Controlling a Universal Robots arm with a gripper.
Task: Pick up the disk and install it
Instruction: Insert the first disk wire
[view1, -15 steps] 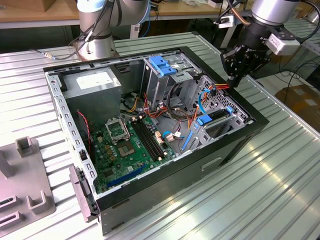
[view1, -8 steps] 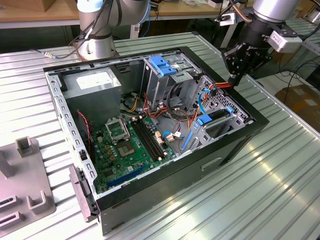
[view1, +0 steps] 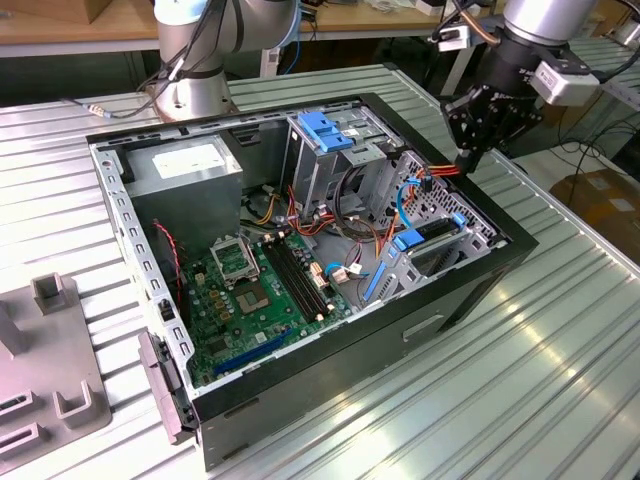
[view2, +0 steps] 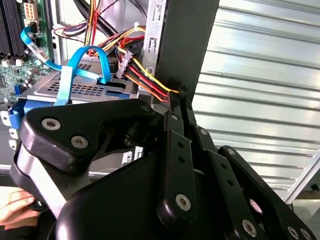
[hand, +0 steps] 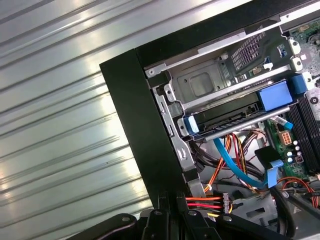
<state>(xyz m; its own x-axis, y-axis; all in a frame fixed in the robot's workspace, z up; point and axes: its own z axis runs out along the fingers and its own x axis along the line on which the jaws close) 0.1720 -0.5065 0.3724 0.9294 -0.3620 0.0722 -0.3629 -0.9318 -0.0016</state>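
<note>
Surface: ribbed metal table (view1: 560, 360) | On it: open black computer case (view1: 450, 300), mid-table | grey fixture block (view1: 45, 385) at exterior view's left edge | robot arm base (view1: 190, 95) mounted behind case

The open black desktop computer case (view1: 300, 280) lay on its side on the ribbed metal table (view1: 560, 370), with the grey power-supply box (view1: 185, 168) inside at the exterior view's left rear and the green motherboard (view1: 250, 290) in front of it. The silver-grey hard disk in its blue plastic bracket (view1: 432, 237) appeared to sit in the bay along the case's right wall, in front of the metal drive cage (view1: 335, 150). The black robot gripper (view1: 468, 160) hung over that wall's middle, close to the bundle of coloured power cables (hand: 212, 202).
</note>
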